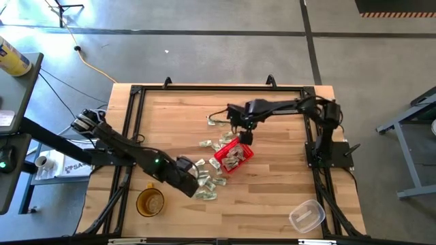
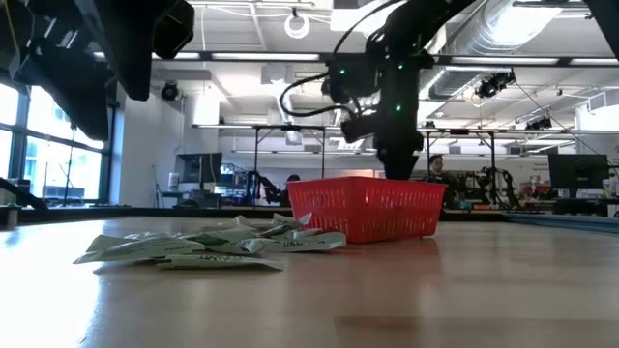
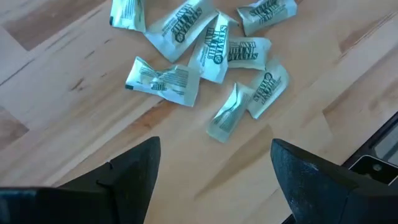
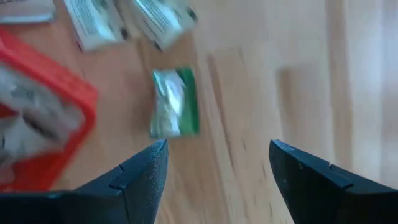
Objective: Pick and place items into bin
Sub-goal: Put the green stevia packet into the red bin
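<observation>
The red basket [image 1: 234,156] stands near the table's middle with several packets inside; it also shows in the low view as the red basket [image 2: 366,208]. More pale green-and-white packets [image 1: 206,184] lie flat on the wood to its left and near side, and a few packets [image 1: 216,122] lie toward the far edge. My left gripper [image 3: 214,163] is open above the near cluster of packets [image 3: 211,53], touching none. My right gripper [image 4: 217,155] is open, hovering beside the basket's far corner [image 4: 37,112] over a single packet [image 4: 174,102].
An amber round cup [image 1: 150,202] stands near the table's near-left corner. A clear plastic container [image 1: 306,216] sits at the near-right. The black frame rail [image 1: 218,88] runs round the table edge. Bare wood lies to the right of the basket.
</observation>
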